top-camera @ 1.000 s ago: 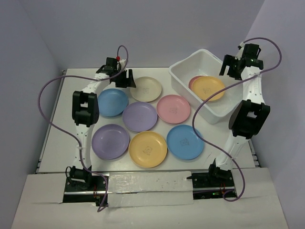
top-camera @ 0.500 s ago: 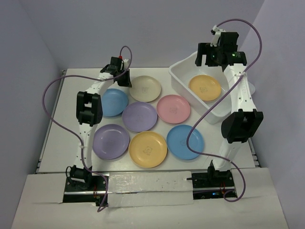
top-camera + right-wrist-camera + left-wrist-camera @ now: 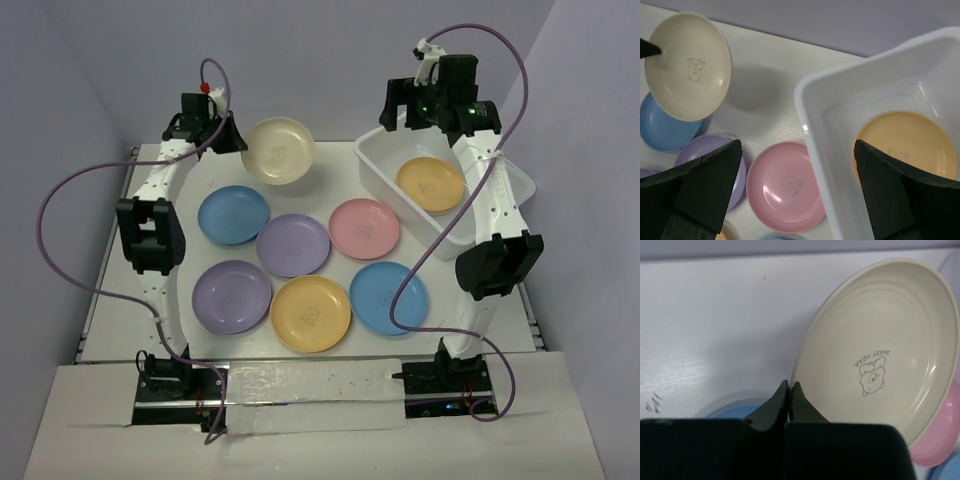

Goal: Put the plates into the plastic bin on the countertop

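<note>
**A:** What sits nearest the arm bases?

**B:** On the white bench [image 3: 335, 165], nearer than the plastic bin [image 3: 392, 192] and to its left, is a row of 3 plates: near purple plate [image 3: 232, 296], near yellow plate [image 3: 310, 312] and near blue plate [image 3: 388, 297]. Behind them lie 3 more: far blue plate [image 3: 233, 214], far purple plate [image 3: 293, 244] and pink plate [image 3: 364, 228]. The pink one is just beside the bin's left wall.

**A:** And the bin?

**B:** A yellow plate in the bin [image 3: 430, 184] lies flat. The right jaws hang above the bin's far-left corner, spread wide and holding nothing.

**A:** Which plate is in hand?

**B:** Farthest back and well left of the bin, the left jaws are clenched on the rim of the beige plate [image 3: 278, 150]. It is off the bench and tilted.

**A:** How should that carry go?

**B:** The pinch is only on the rim, so the plate would likely swing if jerked. Travel smoothly toward the bin and clear its rolled rim. Level the plate over the yellow one and lower it before letting go. The right jaws should take the plate from the left ones on the way.
</note>
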Robot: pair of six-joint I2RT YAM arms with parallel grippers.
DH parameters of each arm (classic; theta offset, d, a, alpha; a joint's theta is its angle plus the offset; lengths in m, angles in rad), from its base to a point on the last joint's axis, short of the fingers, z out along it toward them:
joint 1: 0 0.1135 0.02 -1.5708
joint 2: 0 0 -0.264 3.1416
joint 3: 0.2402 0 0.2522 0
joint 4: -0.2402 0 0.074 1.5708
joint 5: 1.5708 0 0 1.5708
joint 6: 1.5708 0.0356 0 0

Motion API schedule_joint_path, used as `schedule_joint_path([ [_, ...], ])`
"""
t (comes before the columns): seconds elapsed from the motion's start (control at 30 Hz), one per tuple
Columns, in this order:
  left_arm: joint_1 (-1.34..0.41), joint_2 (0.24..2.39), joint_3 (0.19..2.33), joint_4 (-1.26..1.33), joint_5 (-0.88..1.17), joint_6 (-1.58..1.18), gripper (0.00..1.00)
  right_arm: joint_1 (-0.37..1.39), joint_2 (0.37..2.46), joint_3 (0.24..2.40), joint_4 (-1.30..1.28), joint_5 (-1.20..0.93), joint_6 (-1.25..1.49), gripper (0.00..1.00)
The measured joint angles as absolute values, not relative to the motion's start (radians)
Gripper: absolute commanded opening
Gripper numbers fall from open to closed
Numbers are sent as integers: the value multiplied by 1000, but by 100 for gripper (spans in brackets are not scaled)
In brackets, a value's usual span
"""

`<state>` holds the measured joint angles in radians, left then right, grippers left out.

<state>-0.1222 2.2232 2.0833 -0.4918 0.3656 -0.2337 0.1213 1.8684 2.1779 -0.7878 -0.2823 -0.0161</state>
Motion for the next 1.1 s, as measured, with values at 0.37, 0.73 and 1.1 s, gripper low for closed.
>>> schedule_joint_path([
  [0.37, -184, 1944, 1908, -446, 553, -201, 0, 303, 2013, 2239, -789, -361, 11, 97],
  [0.73, -194, 1940, 1825, -444, 605, -194, 0, 347, 2043, 2240, -789, -351, 32, 40],
  [1.1, -194, 1905, 1801, -418, 616, -203, 0, 349, 2076, 2246, -795, -331, 19, 22],
])
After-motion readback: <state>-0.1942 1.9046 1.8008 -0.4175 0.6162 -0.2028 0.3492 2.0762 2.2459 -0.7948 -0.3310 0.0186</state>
